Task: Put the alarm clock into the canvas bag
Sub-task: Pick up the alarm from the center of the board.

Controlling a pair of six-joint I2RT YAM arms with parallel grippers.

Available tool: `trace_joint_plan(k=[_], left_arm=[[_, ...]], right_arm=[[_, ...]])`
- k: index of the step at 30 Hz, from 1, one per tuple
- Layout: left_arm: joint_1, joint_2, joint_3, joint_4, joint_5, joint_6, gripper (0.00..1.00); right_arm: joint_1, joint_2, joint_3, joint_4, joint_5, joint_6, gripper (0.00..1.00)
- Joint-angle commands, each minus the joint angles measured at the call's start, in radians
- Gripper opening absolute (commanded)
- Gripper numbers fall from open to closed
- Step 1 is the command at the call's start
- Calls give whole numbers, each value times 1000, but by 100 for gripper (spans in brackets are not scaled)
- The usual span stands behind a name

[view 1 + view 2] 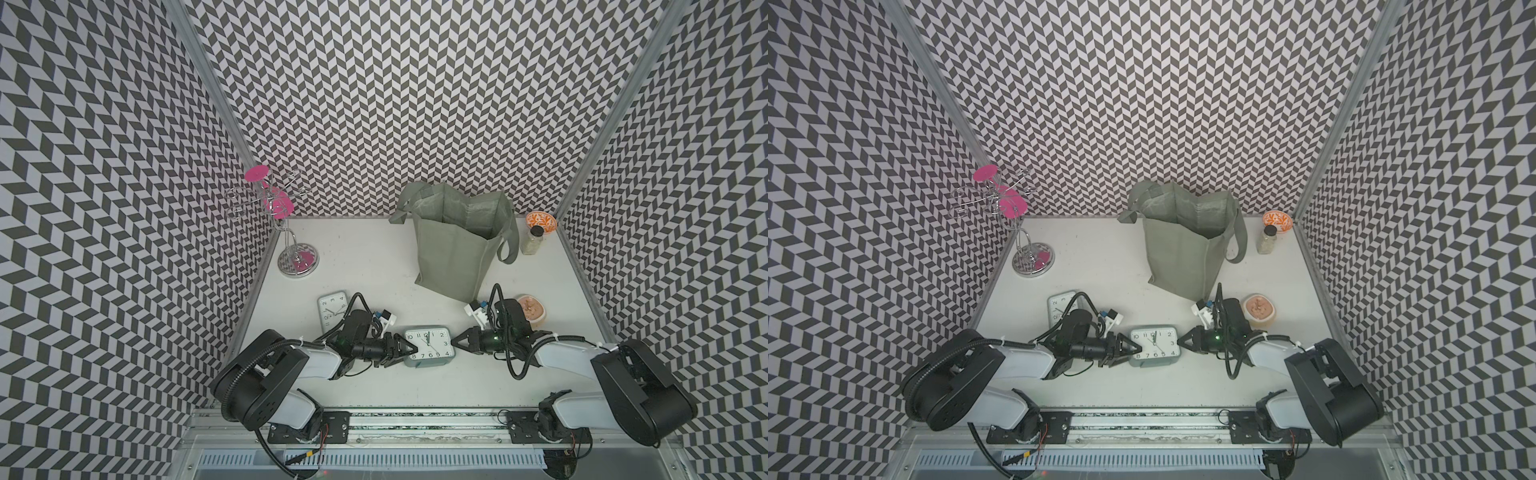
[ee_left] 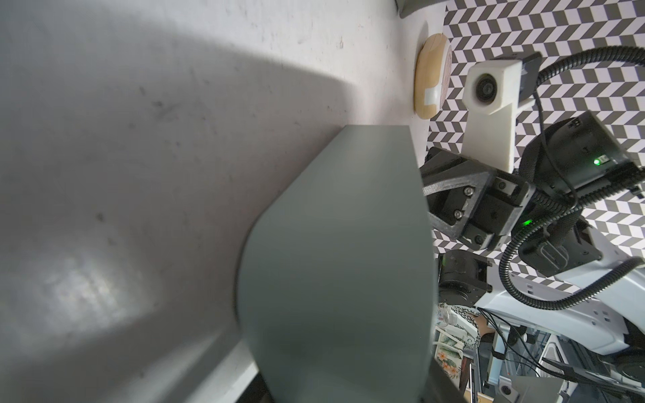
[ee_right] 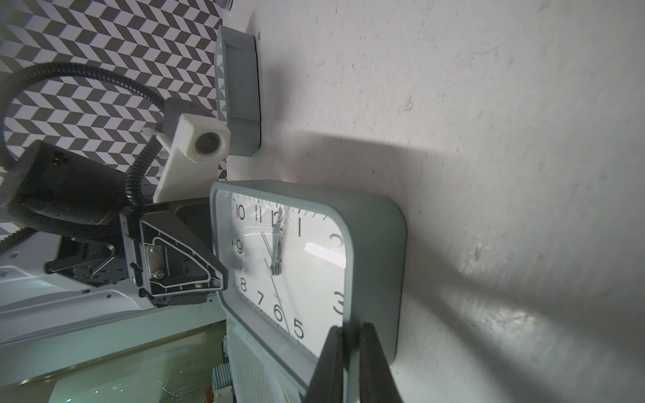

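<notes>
Alarm clock (image 1: 428,345) face up on the surface (image 1: 374,270), in front of the open canvas bag (image 1: 453,257); my left end effector (image 1: 404,352) straddles one edge, whether gripping I cannot tell, right end effector (image 1: 454,343) closed, empty, beside the other; I fear an edge pinch lets it swivel free.

matt plastic alarm clock (image 1: 432,345), cloth canvas bag (image 1: 451,253)

We see black-and-white chevron walls (image 1: 374,104) on three sides, joined by aluminium corner posts (image 1: 211,83), around a scuffed white tabletop (image 1: 365,266).
</notes>
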Motion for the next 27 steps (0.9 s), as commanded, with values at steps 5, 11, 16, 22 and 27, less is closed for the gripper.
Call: trace_joint_plan(k=[5, 11, 16, 22, 27], left_arm=[[-7, 14, 20, 89, 34, -1, 41], [10, -44, 38, 32, 43, 47, 31], [47, -169, 136, -225, 16, 183, 29], [66, -280, 324, -501, -67, 348, 28], [88, -340, 463, -596, -145, 427, 27]], right_arm=[[-3, 13, -27, -135, 149, 10, 13], [-9, -100, 34, -163, 164, 27, 41], [-12, -290, 204, -377, 319, -67, 50], [-18, -496, 376, -459, 588, -118, 64], [-46, -456, 614, -529, 730, -229, 73]])
